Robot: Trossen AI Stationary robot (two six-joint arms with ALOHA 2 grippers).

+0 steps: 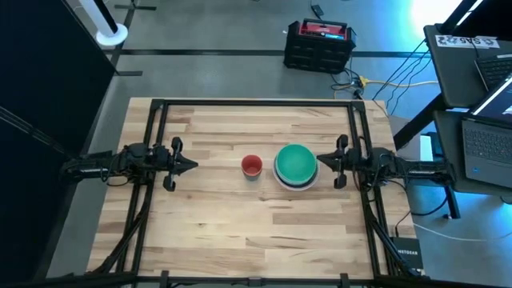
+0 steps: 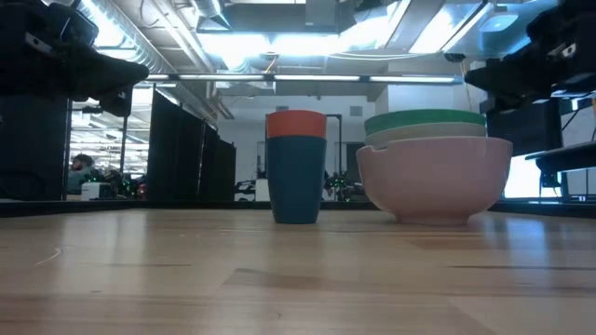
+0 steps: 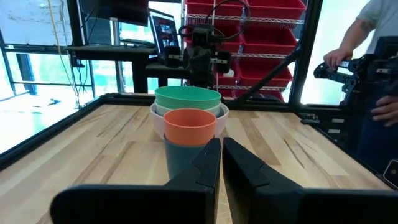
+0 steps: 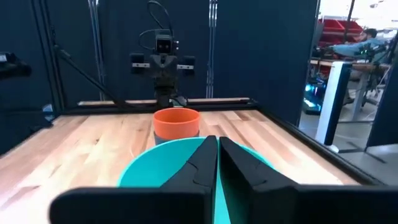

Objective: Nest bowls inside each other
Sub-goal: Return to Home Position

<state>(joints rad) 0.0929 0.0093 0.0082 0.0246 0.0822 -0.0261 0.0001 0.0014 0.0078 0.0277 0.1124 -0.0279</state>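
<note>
A stack of nested bowls (image 1: 296, 166) stands on its base at the table's middle, right of centre: a green bowl (image 2: 424, 119) on top, a grey-white one under it, and a large pale pink bowl (image 2: 435, 177) outermost. Beside it on the left, a small red cup (image 2: 296, 124) sits inside a dark blue one (image 2: 296, 181). My left gripper (image 1: 194, 166) hovers shut at the left, pointing level at the red cup. My right gripper (image 1: 318, 160) hovers shut just right of the stack, above its rim. Neither touches anything.
Black frame rails (image 1: 256, 102) run along the table's far, left and right sides. A black crate (image 1: 318, 44) stands on the floor beyond the far edge, and laptops (image 1: 480, 144) stand off to the right. A person (image 3: 373, 43) stands beyond the table in the left wrist view.
</note>
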